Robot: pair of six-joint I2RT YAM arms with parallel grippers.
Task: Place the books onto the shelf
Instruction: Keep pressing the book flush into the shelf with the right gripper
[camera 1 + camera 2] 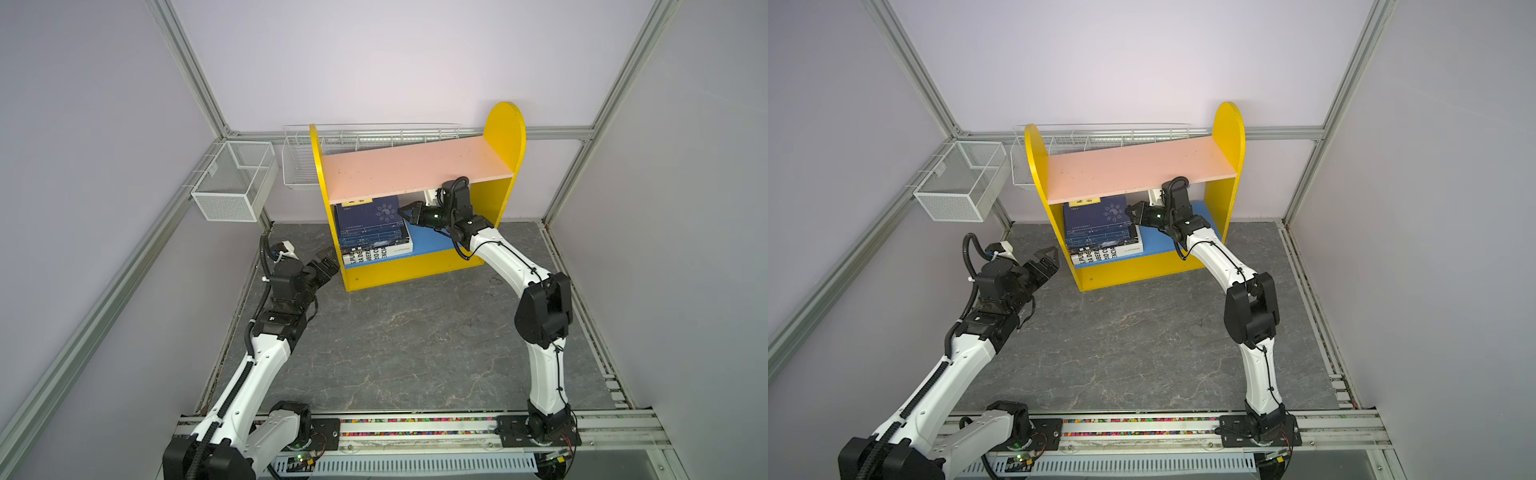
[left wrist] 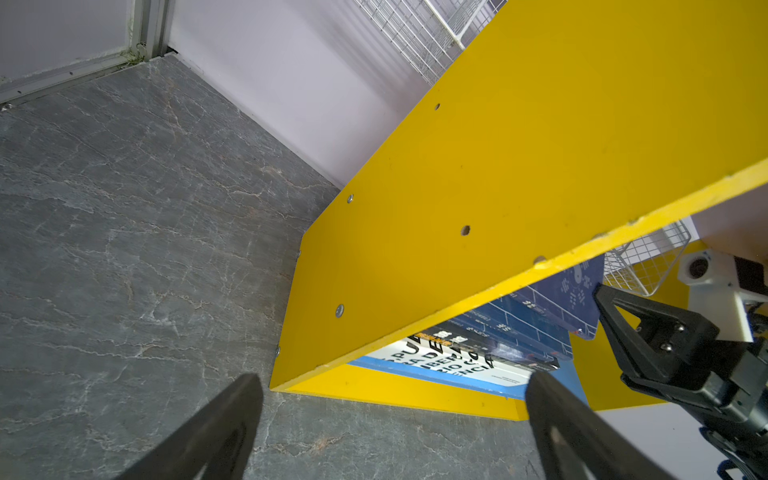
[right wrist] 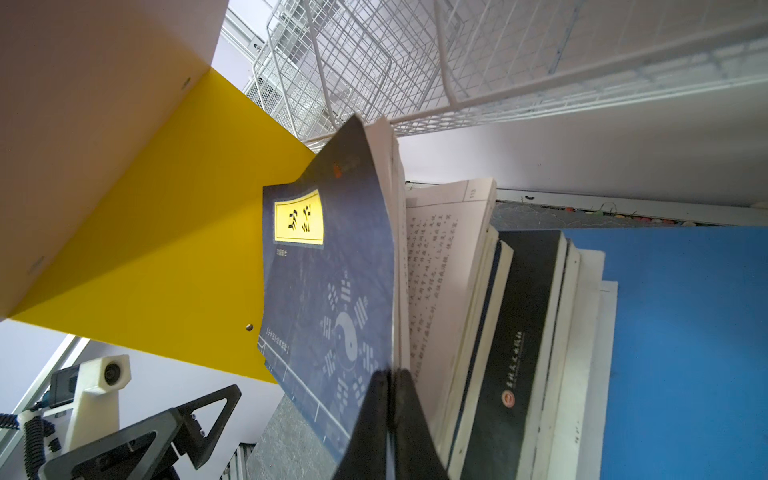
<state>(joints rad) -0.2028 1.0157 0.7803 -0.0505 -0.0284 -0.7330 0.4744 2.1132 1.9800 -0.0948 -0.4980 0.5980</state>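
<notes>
I am looking at the shelf (image 1: 399, 272), which is standing at the back of the grey table (image 1: 395, 345), turned slightly. The books (image 1: 374, 235) are all lying flat in one stack on the blue lower board (image 1: 434, 241), pushed up against the left yellow side. The thick white book (image 1: 376, 253) with black lettering is sitting at the bottom, black-covered ones are lying above it, and navy ones are on top.

I am watching the right pincer (image 1: 402, 212) reaching under the pink upper board (image 1: 415, 166) into the lower tier from the right. In the right wrist view its fingers (image 3: 376, 415) are pressing together on the edge of the top navy book (image 3: 328, 291). They are pinching its cover, which is standing up off the stack while the pages beneath are fanning open. The yellow title label (image 3: 299, 216) is showing on that raised cover.

The left pincer (image 1: 1048, 259) is hovering over the table just beside the shelf's left side, outside it, with its jaws spread wide and nothing between them. In the left wrist view its two fingertips (image 2: 245, 399) are framing the shelf's front corner. Two white wire baskets (image 1: 232, 187) are hanging on the frame behind.
</notes>
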